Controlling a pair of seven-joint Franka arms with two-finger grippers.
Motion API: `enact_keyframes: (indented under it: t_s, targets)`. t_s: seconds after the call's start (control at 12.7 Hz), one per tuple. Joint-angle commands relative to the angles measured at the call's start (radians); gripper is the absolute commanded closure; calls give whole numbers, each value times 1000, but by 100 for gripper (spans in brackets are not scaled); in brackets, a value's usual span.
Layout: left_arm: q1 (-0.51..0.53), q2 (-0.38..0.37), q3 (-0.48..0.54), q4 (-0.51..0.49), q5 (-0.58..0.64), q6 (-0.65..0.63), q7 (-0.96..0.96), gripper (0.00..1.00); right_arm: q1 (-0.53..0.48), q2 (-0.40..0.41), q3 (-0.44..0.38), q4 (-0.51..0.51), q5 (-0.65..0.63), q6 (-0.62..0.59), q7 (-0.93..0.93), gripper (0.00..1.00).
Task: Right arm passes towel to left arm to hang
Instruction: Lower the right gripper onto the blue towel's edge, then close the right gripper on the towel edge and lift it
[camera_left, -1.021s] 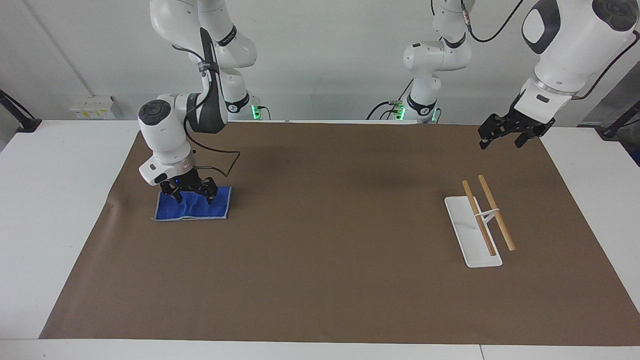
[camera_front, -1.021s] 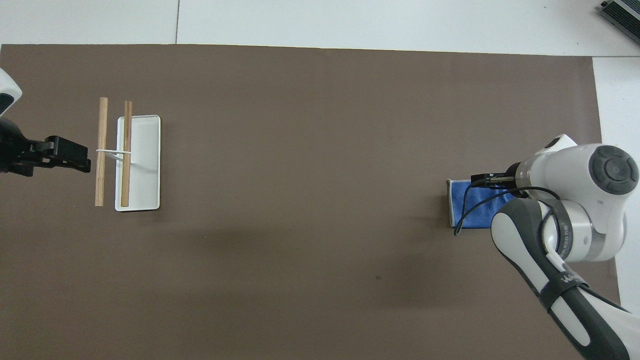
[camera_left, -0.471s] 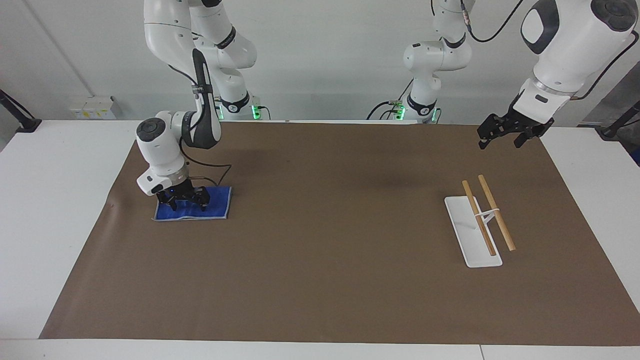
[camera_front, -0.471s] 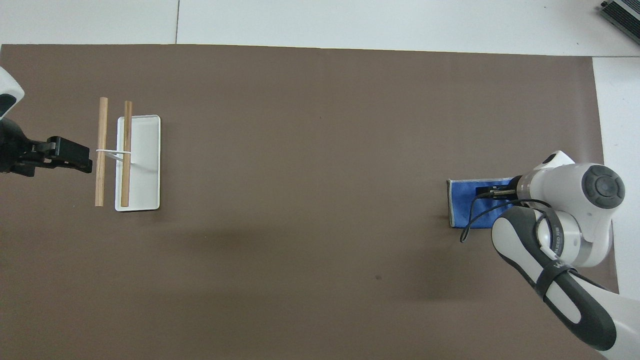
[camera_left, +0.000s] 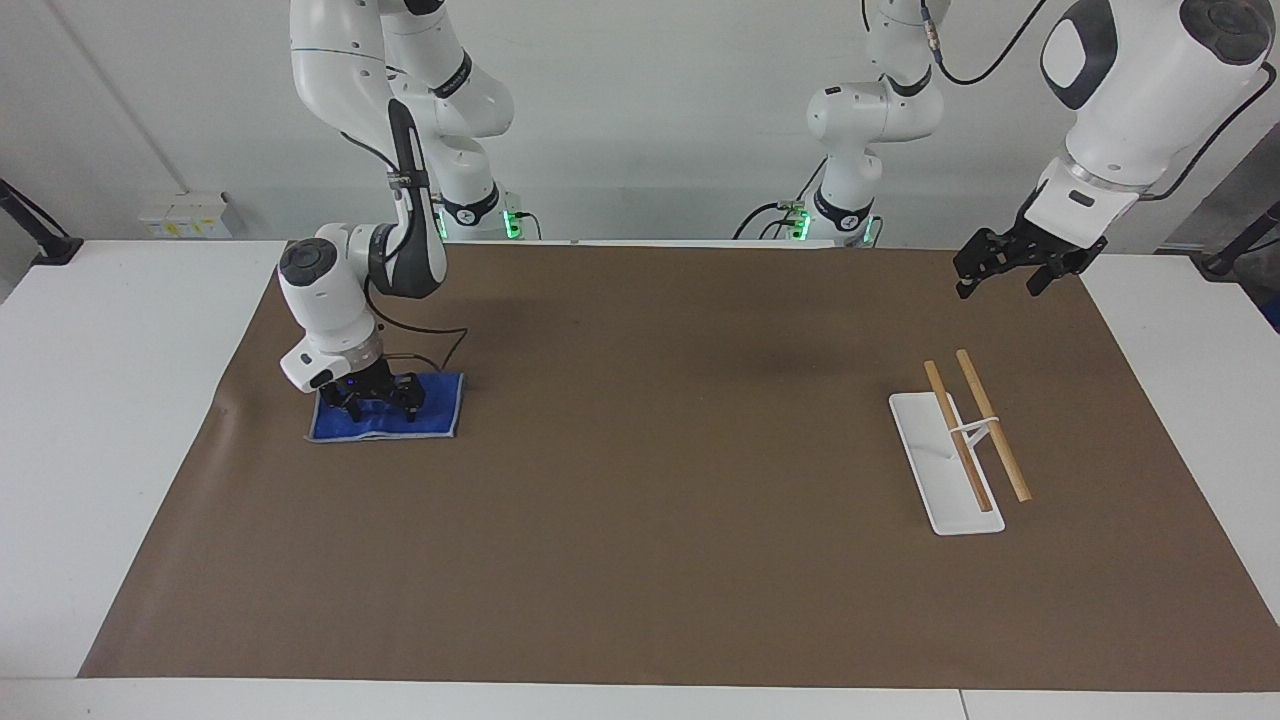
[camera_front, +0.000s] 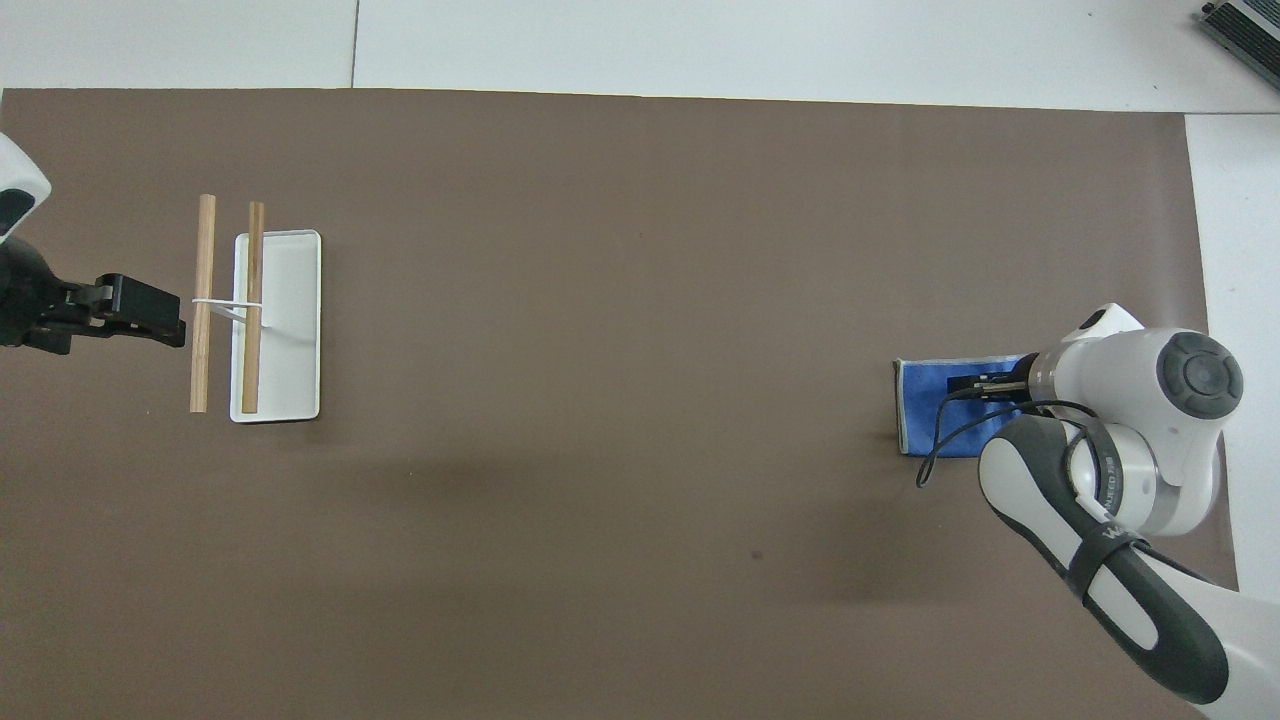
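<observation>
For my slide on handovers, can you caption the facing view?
Right gripper down on the blue towel; left gripper waits raised, open, near the wooden rack.

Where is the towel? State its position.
The towel lies flat on the brown mat at the right arm's end of the table, under the right gripper.

We see a bright blue towel (camera_left: 385, 420) with grey trim, a brown mat (camera_left: 650, 480), and a white rack (camera_left: 940, 470) with wooden rods.

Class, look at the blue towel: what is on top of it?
The right gripper is down on the towel. The cloth under its fingers is covered.
</observation>
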Motion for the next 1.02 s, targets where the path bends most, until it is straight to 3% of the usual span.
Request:
enact_keyframes:
  t_s: [0.0, 0.16, 0.47, 0.71, 0.94]
  targets:
    - [-4, -36, 2, -42, 4, -5, 2, 0, -6, -14, 5, -31, -1, 10, -28, 80]
    - [-5, -37, 2, -43, 3, -5, 2, 0, -6, -18, 6, -27, -1, 10, -25, 100]
    - [-5, -37, 2, -43, 4, -4, 2, 0, 16, -64, 12, -14, 0, -27, -8, 100]
    - [-5, -37, 2, -43, 4, -4, 2, 0, 69, -109, 25, 47, 17, -140, 90, 100]
    - [-5, -37, 2, -43, 4, -3, 2, 0, 140, -122, 31, 185, 222, -343, 121, 100]
